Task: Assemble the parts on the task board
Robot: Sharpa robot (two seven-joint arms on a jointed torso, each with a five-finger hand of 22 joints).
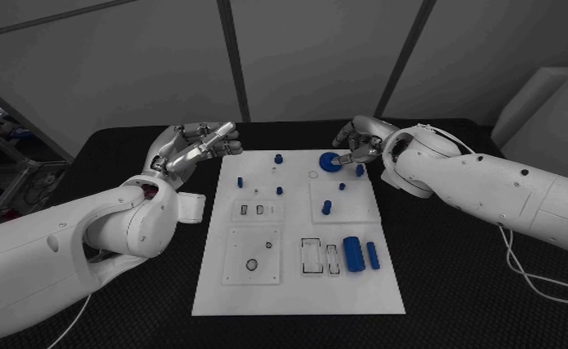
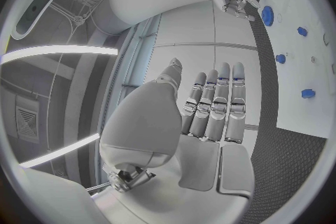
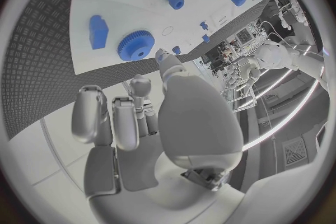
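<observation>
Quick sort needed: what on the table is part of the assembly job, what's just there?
Job:
task board
blue gear, at the right hand
large blue cylinder and slim blue bar
small blue pegs, e.g.
left hand, holding nothing

Not job:
black table
white cable

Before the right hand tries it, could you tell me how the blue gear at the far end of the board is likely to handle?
The blue gear looks rigid and probably light. Lying flat on the task board, it should slide rather than roll if pushed. Its toothed rim should help the right hand grip it.
</observation>
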